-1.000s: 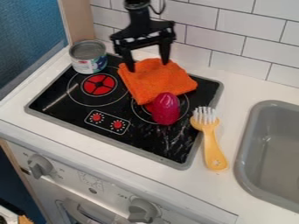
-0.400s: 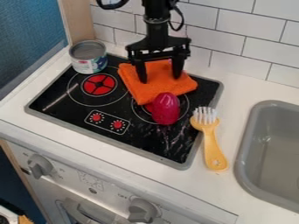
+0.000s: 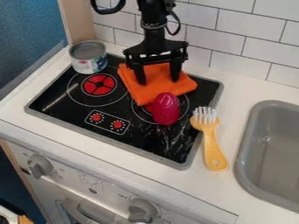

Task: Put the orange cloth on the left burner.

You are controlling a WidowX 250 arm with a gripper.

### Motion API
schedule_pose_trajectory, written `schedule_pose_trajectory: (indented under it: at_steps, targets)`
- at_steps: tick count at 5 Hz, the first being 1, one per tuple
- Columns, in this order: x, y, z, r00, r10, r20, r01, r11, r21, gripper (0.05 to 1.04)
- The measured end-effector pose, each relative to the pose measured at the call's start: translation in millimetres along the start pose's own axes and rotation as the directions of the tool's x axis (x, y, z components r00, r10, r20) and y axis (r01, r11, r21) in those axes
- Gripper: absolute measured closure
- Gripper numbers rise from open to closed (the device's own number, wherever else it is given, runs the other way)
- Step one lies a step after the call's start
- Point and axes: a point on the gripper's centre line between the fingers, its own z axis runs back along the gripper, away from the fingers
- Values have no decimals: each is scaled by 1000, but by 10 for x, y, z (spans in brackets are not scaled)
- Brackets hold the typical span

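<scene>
Upright, a can point(image 3: 88, 64) stands beside the left burner point(image 3: 99, 85).

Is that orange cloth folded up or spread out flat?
Folded: the cloth lies as a small, thick pad, with layers showing along its edges.

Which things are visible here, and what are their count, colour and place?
stovetop: one, black, centre
burners: two, red-centred, on the stovetop
cloth: one, orange, stovetop's back right
egg-shaped thing: one, magenta, right burner
can: one, grey and white, stovetop's back left
brush: one, yellow and white, stovetop's right edge
counter: one, white, around the stovetop
sink: one, grey, far right
large knobs: two, grey, oven front
tiles: many, white, behind
gripper: one, black, over the cloth
</scene>
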Motion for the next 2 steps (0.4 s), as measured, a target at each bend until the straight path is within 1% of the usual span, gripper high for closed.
schedule_pose_trajectory:
  at_steps: [1, 2]
  targets:
    - [-40, 169, 15, 1000, 13, 22, -13, 1000, 20, 83]
    - [-81, 340, 14, 999, 37, 24, -38, 999, 34, 83]
